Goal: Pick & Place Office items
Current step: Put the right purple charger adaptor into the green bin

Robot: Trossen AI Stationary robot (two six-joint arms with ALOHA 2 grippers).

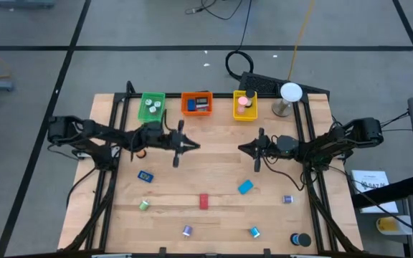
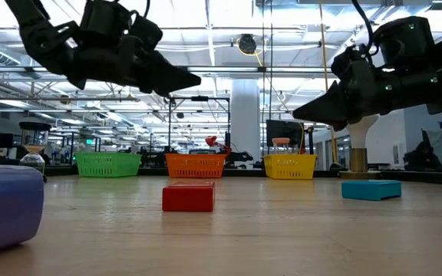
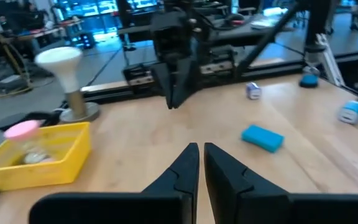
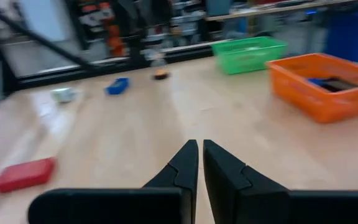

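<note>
Nearest the front edge of the desk (image 1: 214, 165), a black cylinder (image 1: 303, 240), a purple roll (image 1: 187, 231) and a blue-capped roll (image 1: 254, 231) are seen, then a red block (image 1: 203, 201) and a light blue block (image 1: 245, 187). Farther back, the left gripper (image 1: 192, 145) and right gripper (image 1: 244, 149) are held above mid-desk, jaws clenched on nothing. Beyond are the green tray (image 1: 152, 106), orange tray (image 1: 196, 103) and yellow tray (image 1: 244, 105). For the next pick, the jaws should be released before descent and centred squarely over one piece.
</note>
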